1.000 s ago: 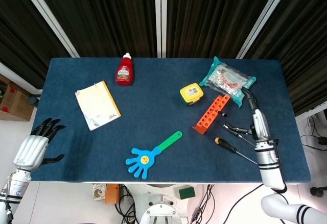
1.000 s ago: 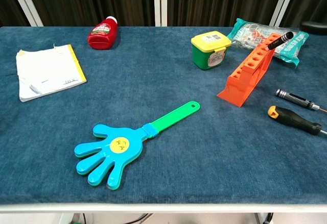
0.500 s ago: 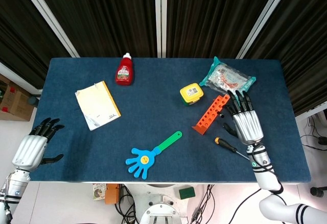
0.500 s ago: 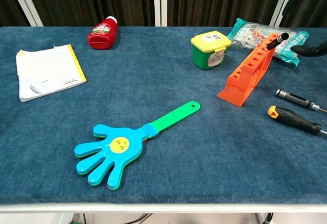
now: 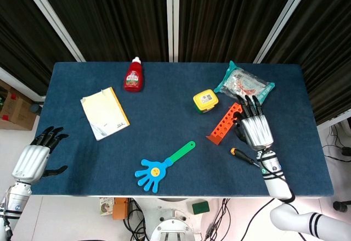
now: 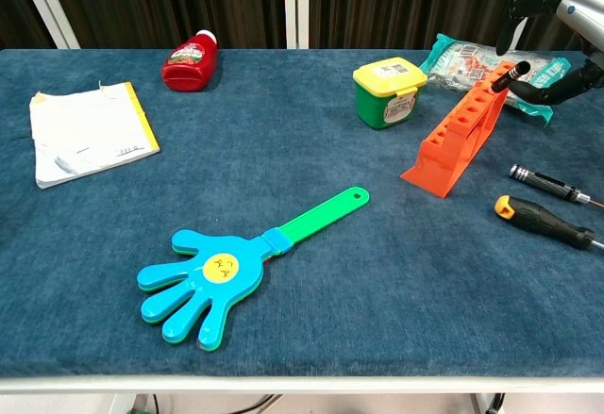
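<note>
Since the frames from 1 second back, the right hand (image 5: 254,129) has moved down and slightly left and turned palm down above the top end of the orange rack (image 5: 225,123). Its fingers are spread apart and hold nothing. A black-handled tool (image 6: 511,75) stands in the rack's top hole, and the fingertips (image 6: 551,93) hover close beside it; whether they touch it I cannot tell. This looks like the approach before a grasp; next the thumb and a finger would need to close on that handle without tipping the rack. Right of the rack lie 2 screwdrivers (image 6: 545,220); behind it sit a yellow-lidded tub (image 5: 205,100) and a snack packet (image 5: 244,86). Far left of the rack, the left hand (image 5: 33,160) hangs open with its fingers over the worktop's left edge.
</note>
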Robot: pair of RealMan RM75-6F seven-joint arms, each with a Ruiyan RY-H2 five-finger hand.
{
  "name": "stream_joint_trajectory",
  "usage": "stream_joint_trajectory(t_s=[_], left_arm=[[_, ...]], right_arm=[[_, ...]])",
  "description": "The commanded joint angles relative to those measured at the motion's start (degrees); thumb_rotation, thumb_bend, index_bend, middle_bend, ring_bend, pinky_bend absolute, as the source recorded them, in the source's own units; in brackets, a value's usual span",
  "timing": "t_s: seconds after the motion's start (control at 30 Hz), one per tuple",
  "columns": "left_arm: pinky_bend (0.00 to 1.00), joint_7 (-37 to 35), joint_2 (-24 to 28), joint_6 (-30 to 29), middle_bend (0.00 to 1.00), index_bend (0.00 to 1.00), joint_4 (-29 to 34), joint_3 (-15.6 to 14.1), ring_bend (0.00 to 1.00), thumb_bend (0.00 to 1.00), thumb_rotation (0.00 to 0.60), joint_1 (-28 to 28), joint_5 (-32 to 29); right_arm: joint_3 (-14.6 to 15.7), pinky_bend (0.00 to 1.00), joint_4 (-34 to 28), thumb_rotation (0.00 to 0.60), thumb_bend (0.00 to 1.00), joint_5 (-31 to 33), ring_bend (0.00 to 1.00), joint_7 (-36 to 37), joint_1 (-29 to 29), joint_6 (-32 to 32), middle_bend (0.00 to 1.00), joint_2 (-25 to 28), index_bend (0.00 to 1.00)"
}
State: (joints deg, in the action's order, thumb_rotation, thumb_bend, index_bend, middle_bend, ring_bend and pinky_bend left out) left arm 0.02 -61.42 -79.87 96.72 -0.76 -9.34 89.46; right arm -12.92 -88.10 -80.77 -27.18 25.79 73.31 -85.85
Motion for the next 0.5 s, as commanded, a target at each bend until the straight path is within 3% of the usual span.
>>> stream_joint_trajectory(t_s=[0.03, 0.5], left_arm=[[0.23, 0.1, 0.0, -0.1, 0.11, 0.22, 0.0, 0.0, 0.04, 0.01, 0.6, 0.0, 0.0], [0.23, 0.0, 0.0, -0.2, 0.11, 0.22, 0.0, 0.0, 0.04, 0.01, 0.6, 0.1, 0.0]], right_arm=[[0.2, 0.0, -0.1, 0.6, 0.32, 0.3, 0.0, 0.4, 0.2, -0.2, 0.02, 0.0, 0.46], [0.5, 0.0, 1.1, 0.6, 0.35, 1.0, 0.0, 1.5, 0.2, 1.5, 0.03, -0.5, 0.53]])
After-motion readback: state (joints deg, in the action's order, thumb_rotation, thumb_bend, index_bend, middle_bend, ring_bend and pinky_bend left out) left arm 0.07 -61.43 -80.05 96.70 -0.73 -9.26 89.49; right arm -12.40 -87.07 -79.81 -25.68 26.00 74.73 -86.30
